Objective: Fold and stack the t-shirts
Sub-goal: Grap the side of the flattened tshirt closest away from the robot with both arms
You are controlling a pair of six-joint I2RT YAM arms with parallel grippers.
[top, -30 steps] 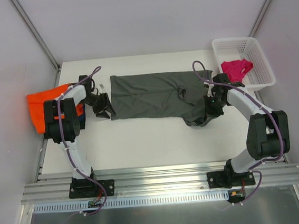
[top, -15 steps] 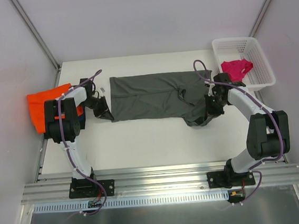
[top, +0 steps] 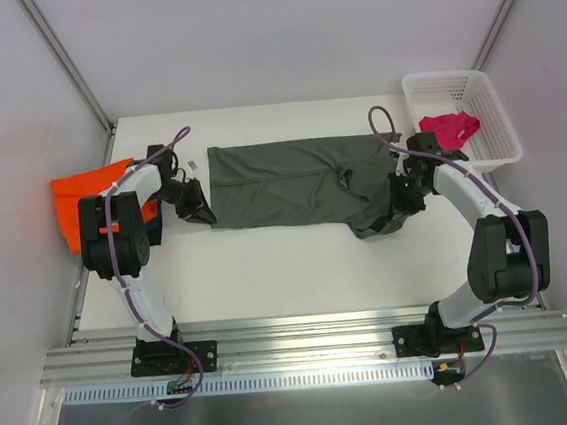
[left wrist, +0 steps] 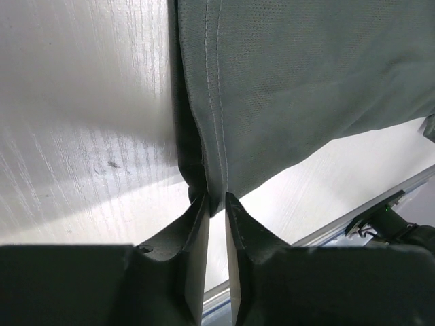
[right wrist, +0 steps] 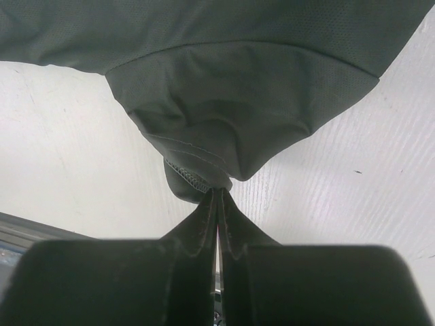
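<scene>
- Folding of the dark grey t-shirt (top: pixel 291 182) looks like the step in hand. It is spread flat across the middle of the table (top: pixel 268 264), and both arms are down at its near edge.
- The left gripper (top: pixel 203 213) is nearly shut. In the left wrist view the stitched hem at the shirt's near-left corner is caught between the fingertips (left wrist: pixel 197 217), so a pinch on that corner is assumed, though how firm it is can't be told.
- The right gripper (top: pixel 394 212) is clenched tight on a bunched fold at the shirt's near-right end. The cloth can be seen puckered right at the tips in the right wrist view.
- The orange t-shirt (top: pixel 79 197) is parked at the left edge of the table, partly under the left arm. The magenta t-shirt (top: pixel 446 128) is lying in the white basket (top: pixel 501 121) at the far right.
- Only an early stage has probably been reached, since the grey one isn't folded yet.
- For the next move, both pinched ends would likely need to be lifted together and carried over toward the far edge, kept level so the fold lands straight.
- If the left pinch is only on the hem, a slip is probably the main risk.
</scene>
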